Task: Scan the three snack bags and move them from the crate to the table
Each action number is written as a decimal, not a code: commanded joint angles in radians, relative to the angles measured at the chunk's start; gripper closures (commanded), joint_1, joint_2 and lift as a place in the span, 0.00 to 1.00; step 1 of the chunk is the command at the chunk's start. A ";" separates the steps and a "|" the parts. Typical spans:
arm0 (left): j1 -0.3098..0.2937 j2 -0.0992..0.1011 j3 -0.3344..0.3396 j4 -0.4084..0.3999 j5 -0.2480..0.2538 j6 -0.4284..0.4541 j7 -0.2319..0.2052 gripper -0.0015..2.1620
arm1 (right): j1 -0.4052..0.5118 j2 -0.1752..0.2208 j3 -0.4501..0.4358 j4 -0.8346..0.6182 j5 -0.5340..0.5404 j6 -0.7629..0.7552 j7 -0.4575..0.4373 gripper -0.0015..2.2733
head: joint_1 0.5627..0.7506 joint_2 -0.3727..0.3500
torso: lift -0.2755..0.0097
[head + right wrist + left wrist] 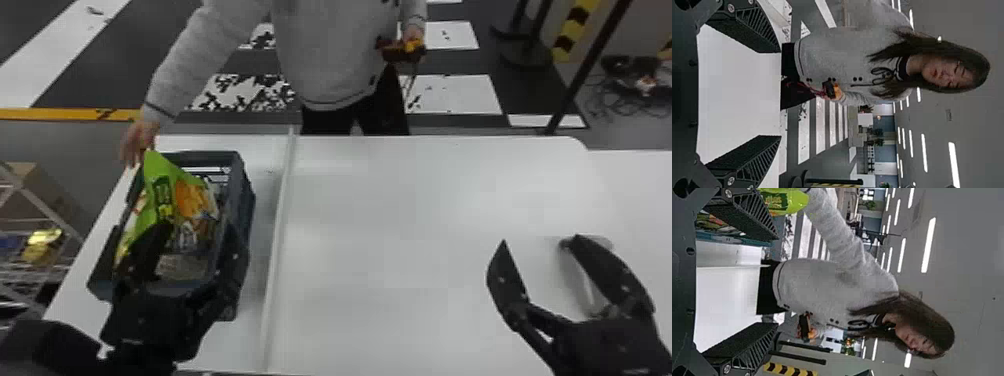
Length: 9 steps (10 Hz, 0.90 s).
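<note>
Crate (243, 192), slotted plastic, glossy green bag (192, 200) inside, left gripper (197, 240) and right gripper (540, 240) with flat jaws open

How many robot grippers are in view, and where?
2. In the head view, the left gripper is at the near end of the crate, and the right gripper is over the table. Both are open.

1 crate (246, 197), 2 grippers (539, 240), 1 pers. (325, 55), min. 1 table (425, 225), min. 1 snack bag (156, 175), exact bag no. unclear
</note>
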 commanded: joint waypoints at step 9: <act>-0.003 -0.024 0.260 0.080 0.104 0.009 0.008 0.05 | -0.002 0.006 0.054 0.002 0.045 0.003 0.000 0.05 | 0.70 0.95 | 0.75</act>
